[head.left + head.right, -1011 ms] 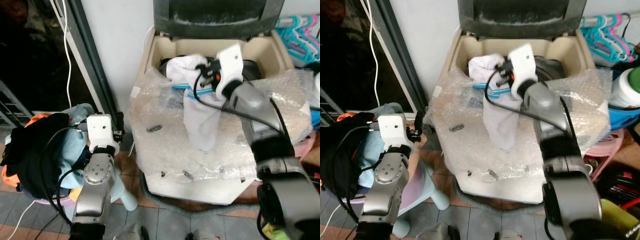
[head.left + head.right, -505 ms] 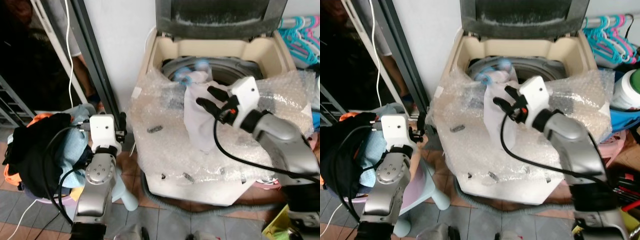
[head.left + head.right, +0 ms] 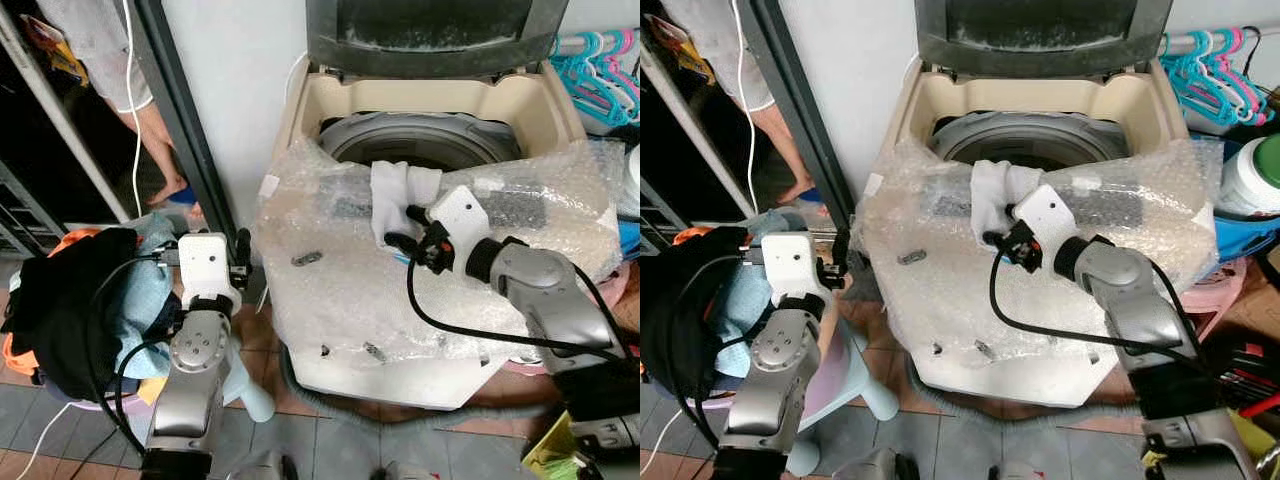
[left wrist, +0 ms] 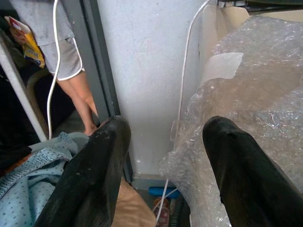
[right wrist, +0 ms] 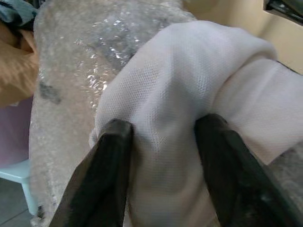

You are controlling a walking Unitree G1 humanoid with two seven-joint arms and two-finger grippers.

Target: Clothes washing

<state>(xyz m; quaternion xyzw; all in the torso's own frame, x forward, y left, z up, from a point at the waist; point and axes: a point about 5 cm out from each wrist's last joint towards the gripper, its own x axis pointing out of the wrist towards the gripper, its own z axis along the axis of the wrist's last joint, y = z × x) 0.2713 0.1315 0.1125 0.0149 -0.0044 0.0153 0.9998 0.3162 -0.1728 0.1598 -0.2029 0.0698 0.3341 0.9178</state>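
A white cloth (image 3: 395,195) lies at the front rim of the open top-loading washing machine (image 3: 300,110), outside the grey drum (image 3: 430,145). My right gripper (image 3: 403,226) is at the cloth's lower end on the bubble wrap (image 3: 330,290). In the right wrist view its two fingers stand wide apart on either side of a bulge of the cloth (image 5: 189,71), so it is open. My left gripper (image 4: 163,137) is open and holds nothing, beside the machine's left front corner. Below it a basket holds a black garment (image 3: 60,300) and a blue cloth (image 3: 140,290).
The machine's dark lid (image 3: 430,30) stands up against the wall. A person's bare legs (image 3: 160,140) are in the dark doorway at the left. Plastic hangers (image 3: 605,70) hang at the far right, above a green-capped bottle (image 3: 1260,170). A white stool leg (image 3: 250,390) stands by the basket.
The right gripper has let go of the cloth over the drum, drawn back and dropped to its lower end. The cloth is now bunched shorter on the rim. The left arm stayed put.
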